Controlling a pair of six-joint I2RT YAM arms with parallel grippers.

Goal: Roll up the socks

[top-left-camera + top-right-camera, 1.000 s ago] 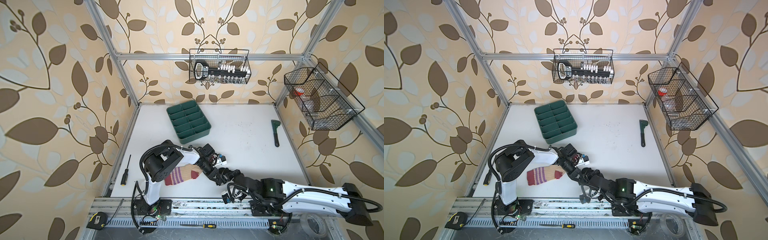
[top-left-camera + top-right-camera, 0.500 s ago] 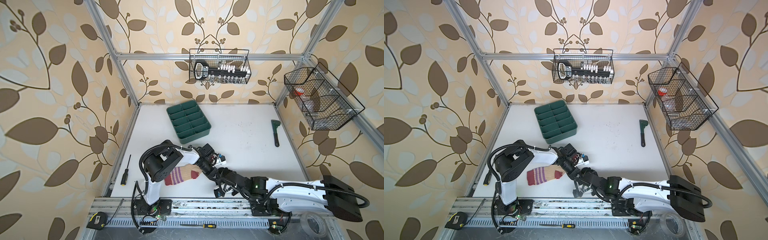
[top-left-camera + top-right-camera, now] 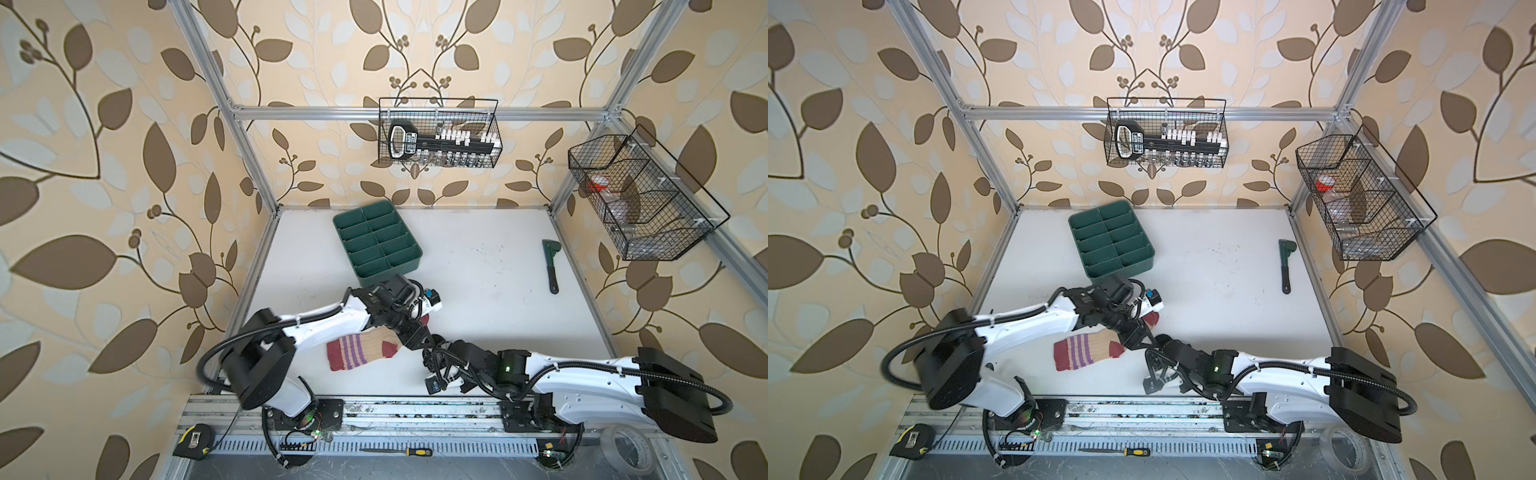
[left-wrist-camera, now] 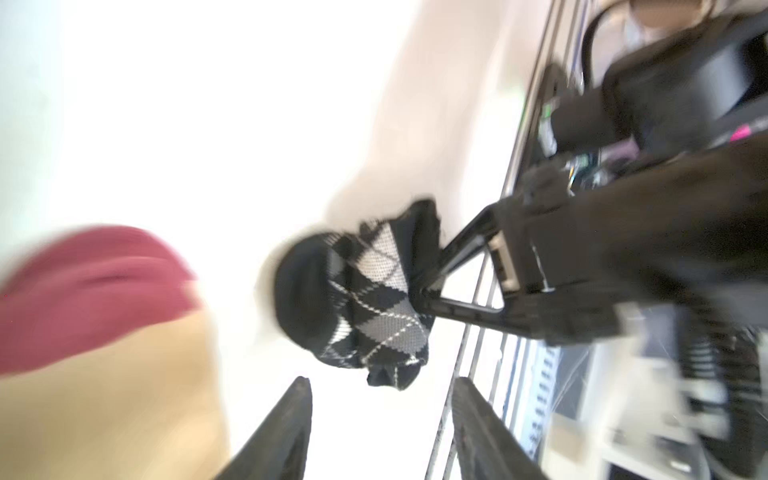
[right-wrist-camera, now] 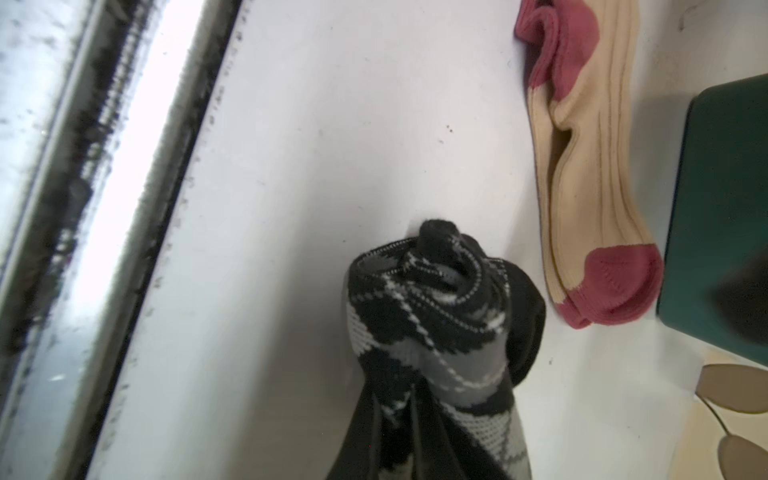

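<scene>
The beige sock [image 3: 365, 353] is laid flat and unrolled on the counter [image 3: 478, 270] in both top views. Its long axis runs from the striped cuff at about 8 o'clock to the maroon toe at about 2 o'clock, just short of the green tray [image 3: 386, 272]. Above its heel and toe end the left gripper [image 4: 383, 381] is held with its jaws apart and nothing between them. In the left wrist view the black sock [image 4: 357, 291] is seen just ahead of those open fingers and clear of them, already wound into a tight bundle. The bundle lies just beside the beige sock, at about 4 o'clock of its heel. In the top views it is hidden among the dark grippers. The right gripper [image 4: 426, 286], reaching in from about 4 o'clock, is clamped together on the loose end of the bundle. The black sock is therefore judged to be in the right arm's keeping. The beige sock lies nearer the left gripper, and its toe end looks the likelier place for a roll to be started along that 2-to-8 axis.
</scene>
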